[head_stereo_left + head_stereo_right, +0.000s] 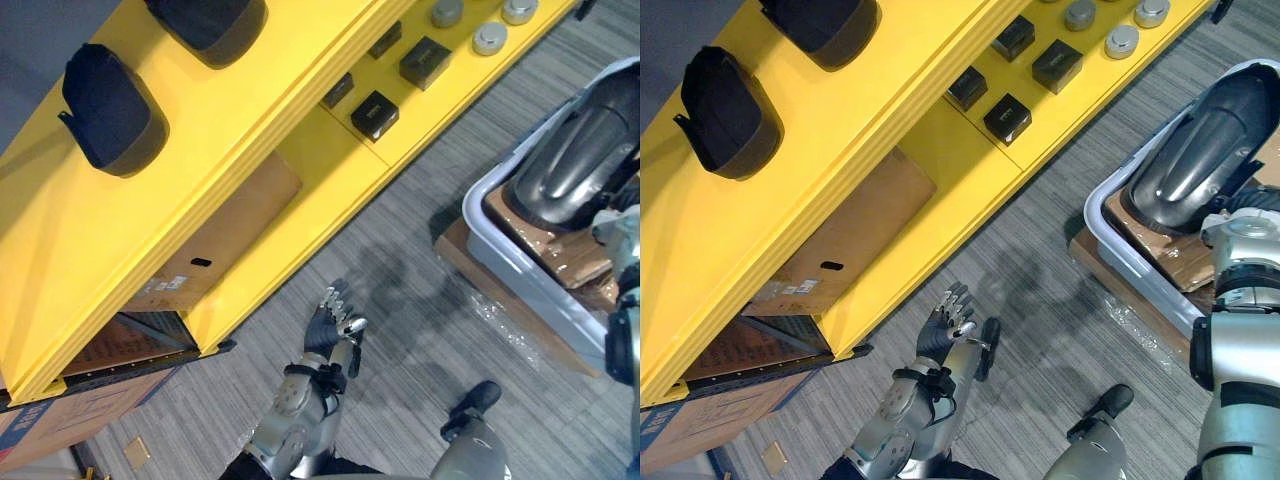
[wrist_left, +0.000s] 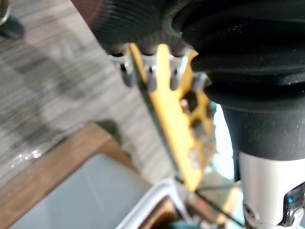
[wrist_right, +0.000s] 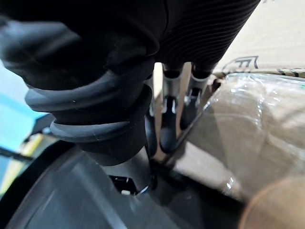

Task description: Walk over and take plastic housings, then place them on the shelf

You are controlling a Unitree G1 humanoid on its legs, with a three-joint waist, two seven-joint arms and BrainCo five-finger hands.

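The dark glossy curved plastic housing (image 1: 1205, 140) lay in the grey plastic bin (image 1: 530, 290), long axis running 7 to 1 o'clock. The right hand (image 3: 169, 126) was nearer, at its 5 o'clock rim, fingers straight, gripping nothing. The left hand (image 1: 335, 322), loosely open, hung well apart toward 8 o'clock

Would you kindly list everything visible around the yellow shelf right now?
Yellow metal shelf: one, yellow, ahead on the left.
Matte dark plastic housings: two, black, upper shelf level.
Small black boxes: four, black, lower shelf level.
Round silver discs: three, silver, beside the boxes.
Brown cardboard box: one, brown, under the upper level.
Grey plastic bin: one, grey, on the floor at right.
Glossy dark plastic housing: one, black, in the bin.
Left hand: open, over the carpet.
Right hand: in the bin beside the glossy housing.
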